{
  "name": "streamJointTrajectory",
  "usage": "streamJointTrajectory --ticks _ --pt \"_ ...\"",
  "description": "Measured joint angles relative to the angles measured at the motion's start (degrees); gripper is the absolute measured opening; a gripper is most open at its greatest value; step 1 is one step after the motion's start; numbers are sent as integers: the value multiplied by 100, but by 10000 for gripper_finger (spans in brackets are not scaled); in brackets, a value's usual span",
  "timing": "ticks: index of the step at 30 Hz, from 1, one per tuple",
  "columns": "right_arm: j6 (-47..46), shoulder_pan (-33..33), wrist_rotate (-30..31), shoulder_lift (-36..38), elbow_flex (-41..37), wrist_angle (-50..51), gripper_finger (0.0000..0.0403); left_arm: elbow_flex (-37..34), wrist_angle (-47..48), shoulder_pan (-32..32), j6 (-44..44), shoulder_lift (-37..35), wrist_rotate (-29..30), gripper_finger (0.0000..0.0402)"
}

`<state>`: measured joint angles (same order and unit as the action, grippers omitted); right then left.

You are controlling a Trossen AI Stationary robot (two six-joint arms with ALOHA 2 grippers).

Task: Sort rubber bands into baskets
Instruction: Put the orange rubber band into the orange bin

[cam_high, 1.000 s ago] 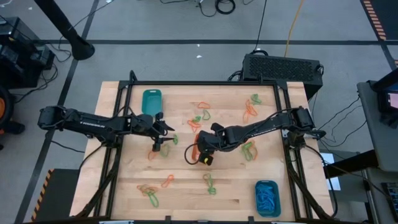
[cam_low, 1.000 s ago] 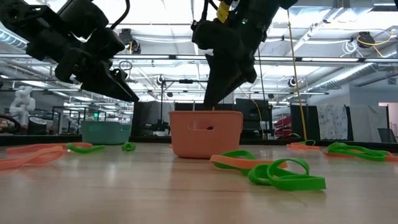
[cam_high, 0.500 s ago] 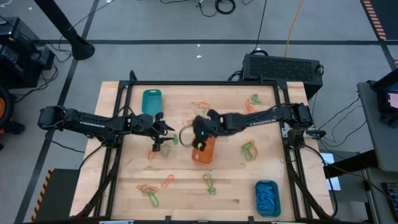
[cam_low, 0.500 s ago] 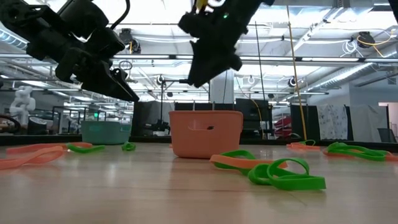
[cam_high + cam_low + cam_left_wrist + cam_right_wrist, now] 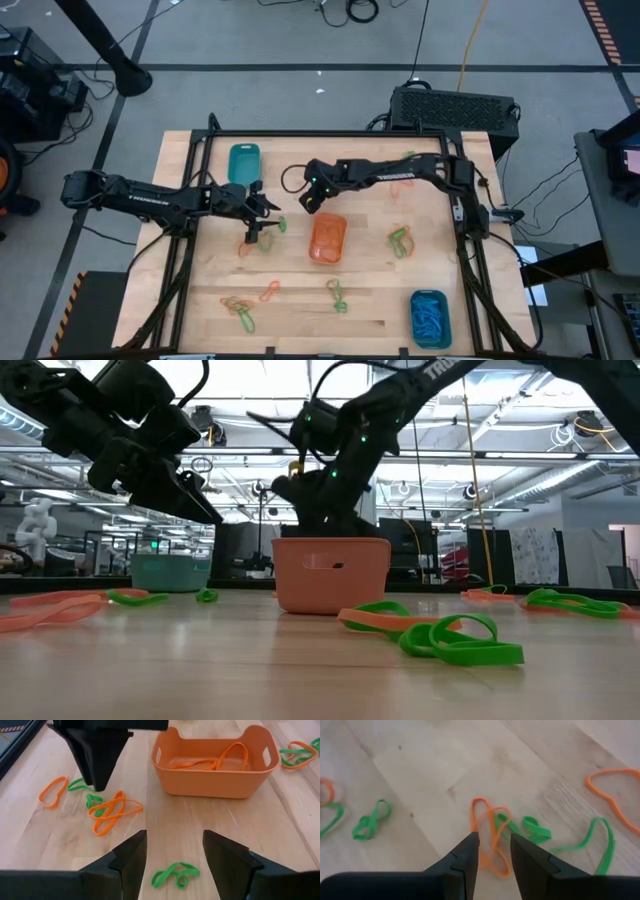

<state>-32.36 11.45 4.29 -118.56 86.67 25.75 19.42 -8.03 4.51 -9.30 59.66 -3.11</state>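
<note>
Orange basket now uncovered at mid-table, orange bands inside. Right gripper moved off beyond it, fingers narrowly parted, empty, over loose rubber bands. Left gripper unmoved, half open.

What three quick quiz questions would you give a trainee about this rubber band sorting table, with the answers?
1. True or false: the orange basket already holds orange bands.
2. What colour are the bands in the basket on the right arm's side? A orange, B blue, C green.
3. Fill in: the left gripper, with a green band lying just ahead of it, has its fingers ___.

Key: 1 true; 2 B; 3 open.
</note>
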Motion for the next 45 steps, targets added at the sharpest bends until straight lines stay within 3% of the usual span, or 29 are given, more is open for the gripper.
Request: streamJointTrajectory --ticks 15,23,29,32,37,45 --pt "-11 34 -177 -440 -4 -126 101 0 13 2 -7 0 2 202" --pt "-85 15 -521 -510 -2 13 60 0 10 2 -7 1 2 202" --pt "179 6 -445 -538 -2 -51 10 0 74 2 -7 0 6 202" --pt "291 6 -424 -542 18 -154 5 0 131 2 -7 2 9 202" --pt "474 5 -421 -546 344 2 2 0 128 3 -9 1 13 202" --pt "885 -21 -405 -546 1278 1299 1 0 134 4 -9 1 17 202"
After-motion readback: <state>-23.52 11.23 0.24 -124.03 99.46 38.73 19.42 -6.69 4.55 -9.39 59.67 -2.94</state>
